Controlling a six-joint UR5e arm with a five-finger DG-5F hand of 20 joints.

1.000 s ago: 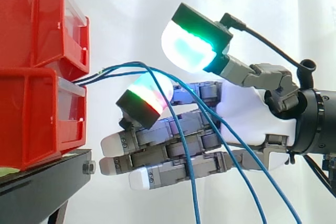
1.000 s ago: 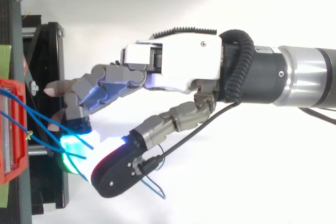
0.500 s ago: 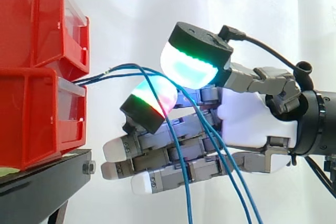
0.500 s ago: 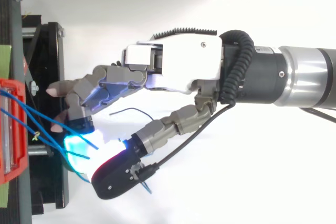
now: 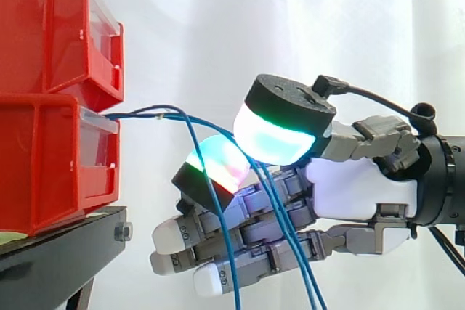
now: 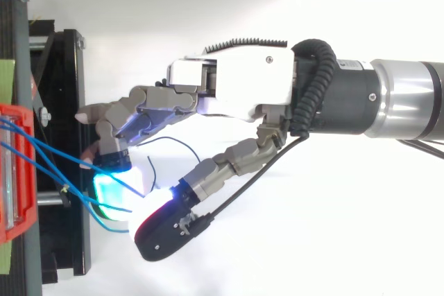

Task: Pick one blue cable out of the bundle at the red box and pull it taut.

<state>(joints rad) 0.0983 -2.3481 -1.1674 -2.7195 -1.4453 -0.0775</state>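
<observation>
**Cable bundle being lined up, nothing taut yet**

So, in the side view the blue cables [image 5: 211, 201] are being fed out of the front of the lower red box [image 5: 58, 157], over at 9 o'clock. They're being carried across toward 3 o'clock and then left to droop to 6 o'clock past the hand [image 5: 356, 190]. That droop is being read as slack, so by the look of it the pull isn't being made yet.

The hand is being held level and pointed at 9 o'clock, near the black stand [image 5: 58, 252]. That's probably so the strands are being met close to the box, where one can be singled out.

In the top view the hand [image 6: 236, 88] is being kept at 3 o'clock of the red box [image 6: 14, 171], with the blue cables [image 6: 48, 150] being run into it. Whether one strand is being nipped or the whole lot is just being passed through can't be told. A straight pull toward 3 o'clock is likely being set up.
</observation>
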